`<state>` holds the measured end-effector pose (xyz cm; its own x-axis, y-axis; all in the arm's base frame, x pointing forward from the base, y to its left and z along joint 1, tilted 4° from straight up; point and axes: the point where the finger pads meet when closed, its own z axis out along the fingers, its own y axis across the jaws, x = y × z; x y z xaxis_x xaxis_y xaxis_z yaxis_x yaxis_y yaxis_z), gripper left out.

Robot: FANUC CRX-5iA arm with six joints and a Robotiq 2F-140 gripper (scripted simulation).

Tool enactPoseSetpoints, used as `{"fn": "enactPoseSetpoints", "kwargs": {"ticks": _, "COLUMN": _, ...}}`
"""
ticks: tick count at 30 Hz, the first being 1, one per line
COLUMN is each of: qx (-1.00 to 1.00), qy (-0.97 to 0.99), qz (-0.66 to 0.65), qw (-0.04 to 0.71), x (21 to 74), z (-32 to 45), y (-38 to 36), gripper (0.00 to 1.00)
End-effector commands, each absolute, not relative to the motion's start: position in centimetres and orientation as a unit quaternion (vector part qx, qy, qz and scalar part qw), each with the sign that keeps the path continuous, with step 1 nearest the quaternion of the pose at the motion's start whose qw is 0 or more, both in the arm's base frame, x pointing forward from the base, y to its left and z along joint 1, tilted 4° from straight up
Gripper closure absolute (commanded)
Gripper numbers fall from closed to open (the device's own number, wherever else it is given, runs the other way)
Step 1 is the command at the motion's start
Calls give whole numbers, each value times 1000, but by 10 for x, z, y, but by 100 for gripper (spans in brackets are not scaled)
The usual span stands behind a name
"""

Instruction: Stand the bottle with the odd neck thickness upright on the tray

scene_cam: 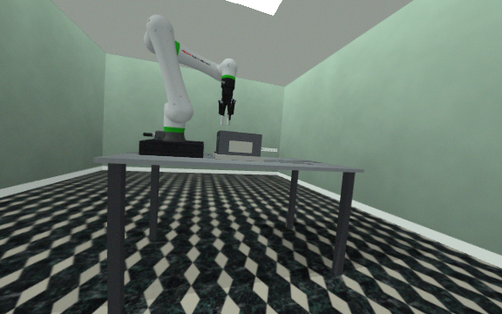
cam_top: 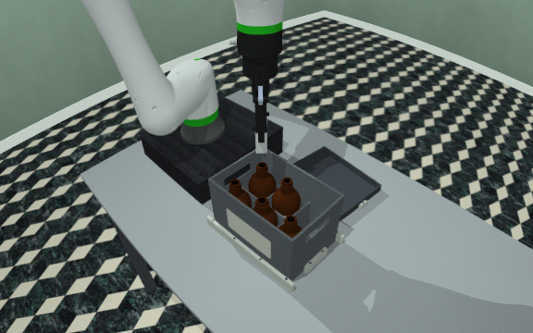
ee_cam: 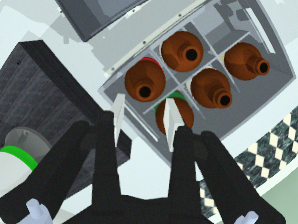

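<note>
The grey crate point(cam_top: 310, 252) point(scene_cam: 223, 149) point(ee_cam: 215, 122) holds five brown bottles. They stand at its rear corner point(cam_top: 262, 185) point(ee_cam: 141, 79), right point(cam_top: 286, 201) point(ee_cam: 179, 49), left point(cam_top: 240, 198) point(ee_cam: 172, 119), middle point(cam_top: 267, 217) point(ee_cam: 207, 86) and near corner point(cam_top: 291, 228) point(ee_cam: 242, 61). A red patch shows beside the rear bottle and a green one beside the left bottle in the wrist view. I cannot tell which neck differs. My gripper point(cam_top: 261, 145) point(scene_cam: 225, 123) point(ee_cam: 144, 107) points down above the rear corner, fingers part-way apart and nothing between them. The dark tray point(cam_top: 350, 178) point(ee_cam: 100, 15) holds nothing.
A black base block point(cam_top: 174, 159) point(scene_cam: 170, 148) point(ee_cam: 55, 110) stands close beside the crate. Pale strips point(cam_top: 253, 254) lie along the crate's foot. The tray lies behind the crate in the top view. Thin dividers and one bottle-free compartment show inside the crate.
</note>
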<state>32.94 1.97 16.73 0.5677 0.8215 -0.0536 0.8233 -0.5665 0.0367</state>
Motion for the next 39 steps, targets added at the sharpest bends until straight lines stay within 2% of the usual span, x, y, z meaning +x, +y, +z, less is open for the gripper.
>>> {"fn": "enactPoseSetpoints", "kwargs": {"ticks": 1, "qx": 885, "qy": 465, "qz": -15, "qw": 29, "x": 330, "z": 168, "y": 20, "gripper": 90}}
{"fn": "enactPoseSetpoints", "kwargs": {"ticks": 33, "qx": 885, "qy": 465, "qz": -15, "qw": 29, "x": 331, "z": 168, "y": 19, "gripper": 90}}
{"fn": "enactPoseSetpoints", "kwargs": {"ticks": 36, "qx": 885, "qy": 465, "qz": -14, "qw": 29, "x": 369, "z": 173, "y": 0, "gripper": 90}}
{"fn": "enactPoseSetpoints", "kwargs": {"ticks": 39, "qx": 885, "qy": 465, "qz": -14, "qw": 29, "x": 386, "z": 174, "y": -11, "gripper": 90}}
